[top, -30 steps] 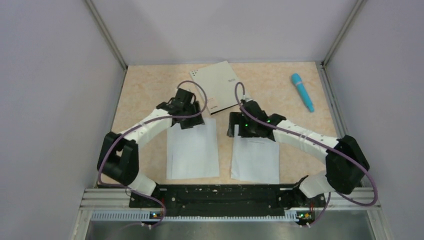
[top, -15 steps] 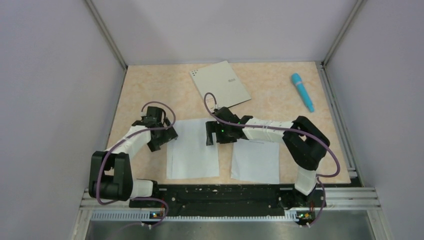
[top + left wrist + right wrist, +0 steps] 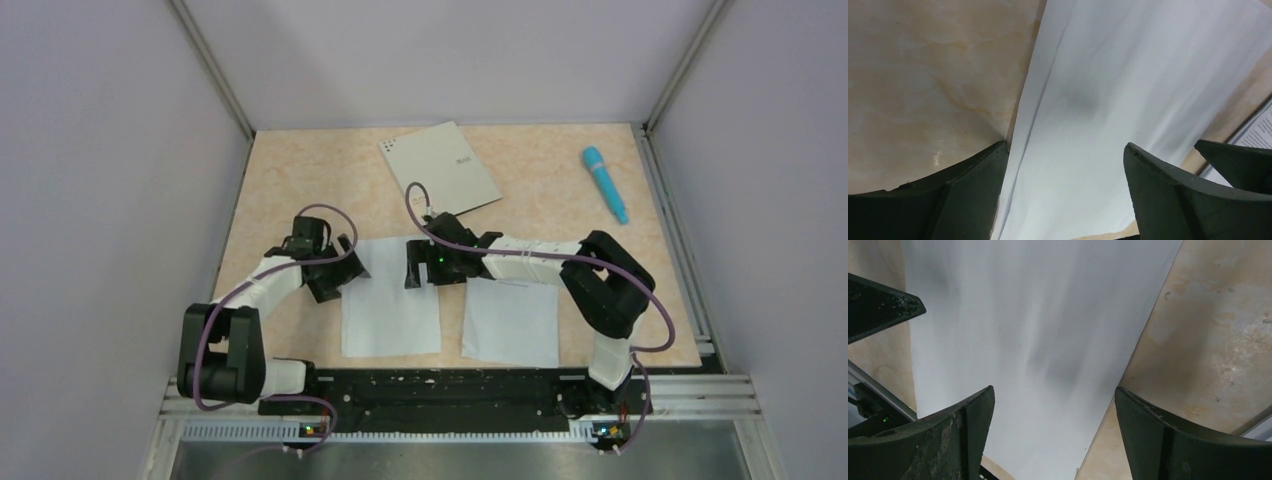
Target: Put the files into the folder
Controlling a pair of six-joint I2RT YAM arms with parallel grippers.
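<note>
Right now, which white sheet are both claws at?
The left sheet: left gripper and right gripper flank its far end; the right sheet has neither.

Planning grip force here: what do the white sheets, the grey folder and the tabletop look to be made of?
White sheets: thin matte paper; the wrist views show soft ripples along them.
Grey folder: matte card or thin plastic, cannot tell which; it lies flat with crisp corners.
Tabletop: smooth beige stone-pattern laminate, it seems; a faint sheen shows in the left wrist view.
</note>
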